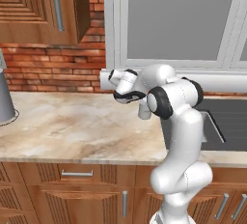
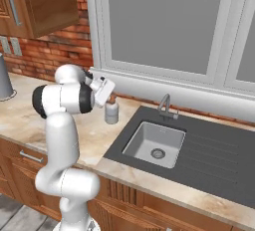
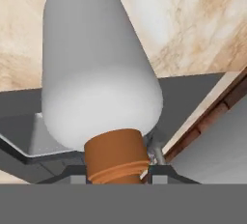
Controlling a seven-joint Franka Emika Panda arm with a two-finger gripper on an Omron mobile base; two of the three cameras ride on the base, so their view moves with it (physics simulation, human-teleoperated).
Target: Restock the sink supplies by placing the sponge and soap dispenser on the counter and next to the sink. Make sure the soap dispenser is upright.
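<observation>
The soap dispenser (image 2: 111, 113), a pale bottle with an orange-brown neck (image 3: 117, 162), stands upright over the beige marbled counter (image 2: 87, 130), just left of the dark sink (image 2: 155, 145). My gripper (image 2: 111, 100) reaches down from above and is shut on the bottle's neck. In the hand view my gripper (image 3: 117, 174) clamps that neck, and the white body points away toward the counter. I cannot tell whether the base touches the stone. My arm partly covers the soap dispenser (image 1: 144, 111) in the left base view. The sponge is out of view.
A tall grey cylinder (image 1: 4, 97) stands at the counter's far left. The faucet (image 2: 166, 105) rises behind the basin, under a window sill (image 2: 164, 83). A wooden wall cabinet (image 1: 43, 8) hangs over the left counter, and a brick wall (image 1: 53, 66) runs behind it.
</observation>
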